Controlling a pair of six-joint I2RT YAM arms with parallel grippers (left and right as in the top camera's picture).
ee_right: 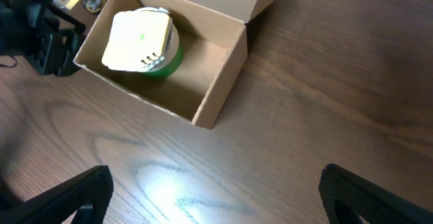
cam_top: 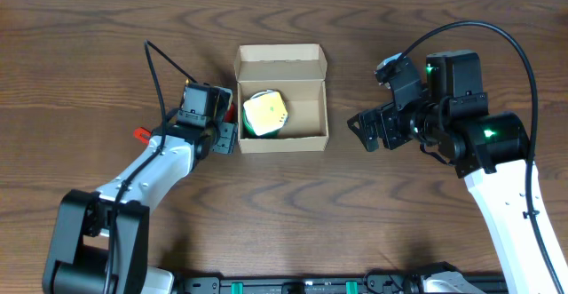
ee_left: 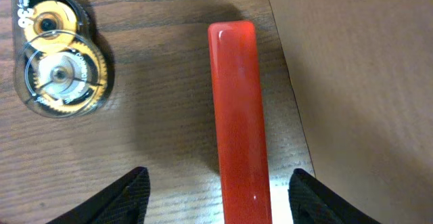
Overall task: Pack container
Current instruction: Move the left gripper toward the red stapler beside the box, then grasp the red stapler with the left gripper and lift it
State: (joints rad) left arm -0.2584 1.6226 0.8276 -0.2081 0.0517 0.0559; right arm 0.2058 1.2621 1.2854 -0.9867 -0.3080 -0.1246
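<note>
Overall light: even and moderately bright in the overhead view; soft, coming from above; the wood table (cam_top: 89, 27) shows no hot spots there
Glare: in the right wrist view, a pale reflected patch on the table near the bottom centre; in the left wrist view, a small white glint at the lower right edge of the red bar (ee_left: 237, 116); faint sheen along its top end
Shadows: soft, broad shadow on the wood left of the red bar; the inside of the box (cam_top: 281, 99) is shaded along its near wall
Focus: left wrist view slightly soft; tape dispenser (ee_left: 57, 55) lettering still legible
Dark areas: left gripper fingers (ee_left: 128, 197) and right gripper fingers (ee_right: 67, 197) are near-black shapes with little detail
</note>
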